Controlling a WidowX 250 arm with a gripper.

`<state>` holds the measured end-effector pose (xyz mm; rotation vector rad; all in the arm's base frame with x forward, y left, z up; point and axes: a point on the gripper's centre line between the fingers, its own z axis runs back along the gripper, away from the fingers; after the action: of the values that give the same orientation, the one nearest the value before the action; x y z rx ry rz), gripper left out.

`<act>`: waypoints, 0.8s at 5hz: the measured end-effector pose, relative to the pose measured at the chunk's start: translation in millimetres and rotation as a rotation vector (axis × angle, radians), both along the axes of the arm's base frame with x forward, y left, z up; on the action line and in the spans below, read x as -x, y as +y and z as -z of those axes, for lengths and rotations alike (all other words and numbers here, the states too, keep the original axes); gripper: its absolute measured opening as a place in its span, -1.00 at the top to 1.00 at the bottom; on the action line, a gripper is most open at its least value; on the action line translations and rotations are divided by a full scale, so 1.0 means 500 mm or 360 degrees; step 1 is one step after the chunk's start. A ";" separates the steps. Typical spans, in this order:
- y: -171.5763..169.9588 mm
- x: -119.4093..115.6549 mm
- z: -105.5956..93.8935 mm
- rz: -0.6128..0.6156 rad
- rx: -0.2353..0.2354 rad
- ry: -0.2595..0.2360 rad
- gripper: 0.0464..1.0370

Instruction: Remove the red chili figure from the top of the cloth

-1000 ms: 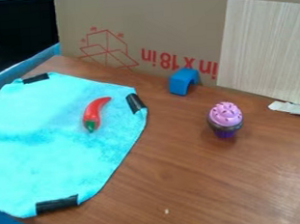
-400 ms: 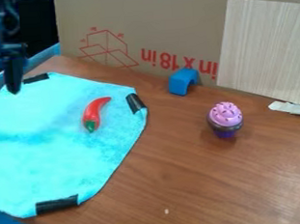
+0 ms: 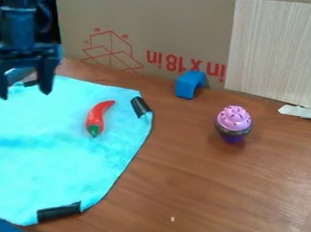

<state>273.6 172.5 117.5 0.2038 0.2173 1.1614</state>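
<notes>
On a bright blue cloth [image 3: 47,155] spread over a wooden worktop [image 3: 196,185], a red chili figure [image 3: 97,117] lies flat, its green stem end toward the near side and its curved tip toward the far side, close to a strip of black tape [image 3: 140,106] at the cloth's right edge. The removal appears to be at its opening stage: the chili is ungrasped and wholly on the cloth, with the grasp, the lift, the carry past the border and the setting down all left to do. At upper left, the robot's black hand [image 3: 24,95] hangs by the cloth's far corner, released, its two fingers spread wide and pointing down, with nothing between them and the chili well apart from both. The fingertips are clear above the fabric. The next move likely calls for the hand to come across and down, one finger to each side of the slim red body, closing without pinching the fabric. Off the cloth to the right stand a pink-topped toy cupcake [image 3: 233,122] and, near a cardboard wall [image 3: 172,31], a blue arch-shaped block [image 3: 188,84]
</notes>
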 end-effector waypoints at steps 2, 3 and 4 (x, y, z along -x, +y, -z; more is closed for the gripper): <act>-0.076 -0.053 0.016 0.0746 -0.0135 -0.0041 -0.93; -0.101 -0.079 0.014 0.0903 -0.0185 -0.0129 -0.93; -0.126 -0.099 -0.008 0.0951 -0.0091 -0.0200 -0.93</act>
<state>322.9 109.3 121.5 0.2256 0.0056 0.5838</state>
